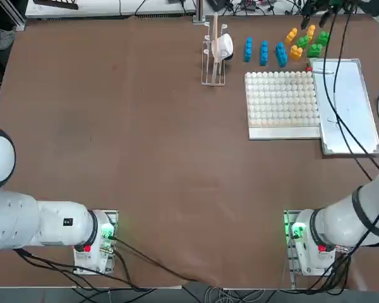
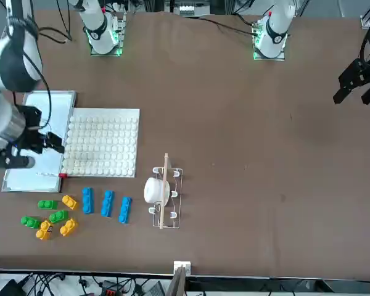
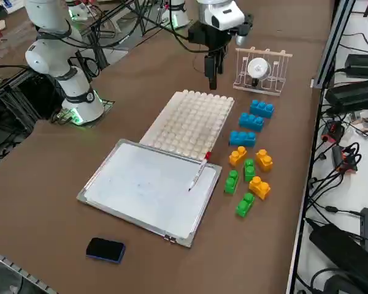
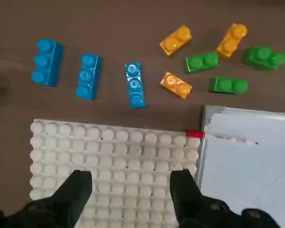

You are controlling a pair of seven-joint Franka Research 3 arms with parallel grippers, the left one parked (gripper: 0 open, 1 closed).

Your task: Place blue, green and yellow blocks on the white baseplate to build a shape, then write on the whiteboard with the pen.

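Note:
Three blue blocks (image 4: 88,76), three green blocks (image 4: 202,61) and three yellow blocks (image 4: 176,84) lie loose on the brown table beyond the far edge of the white baseplate (image 4: 118,152). No block stands on the baseplate. The whiteboard (image 3: 147,184) lies flat against the baseplate's side. On the whiteboard's corner nearest the blocks rests the pen (image 3: 198,171), with its red end toward the baseplate. My right gripper (image 4: 130,190) hovers above the baseplate, open, with nothing between its fingers. The same gripper (image 3: 211,82) points straight down in the right side view.
A wire rack (image 1: 213,53) with a white cup in it stands left of the blue blocks. A dark eraser (image 3: 105,249) lies on the table past the whiteboard's near end. The table's right edge runs close beside the blocks.

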